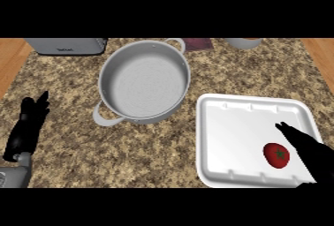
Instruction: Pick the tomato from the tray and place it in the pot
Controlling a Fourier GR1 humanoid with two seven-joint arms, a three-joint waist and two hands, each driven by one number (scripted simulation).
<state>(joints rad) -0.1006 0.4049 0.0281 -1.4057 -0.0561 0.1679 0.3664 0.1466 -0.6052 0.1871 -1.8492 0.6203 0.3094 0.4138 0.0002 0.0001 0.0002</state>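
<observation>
Right black robot hand point(312, 155) at 4 o'clock over white square foam tray point(228, 132), fingers straight, released, just beside small red round tomato point(276, 155), gripping nothing. Tomato sits in tray's lower right part. Grey round metal pot with two side handles point(145, 81) at 11 o'clock from tray, on brown speckled granite counter point(130, 145). Left black robot hand point(27, 128) at 9 o'clock near edge, fingers up, relaxed, resting. Silver toaster point(66, 46) at 11 o'clock, far edge; white cup point(244, 43) at 1 o'clock.
</observation>
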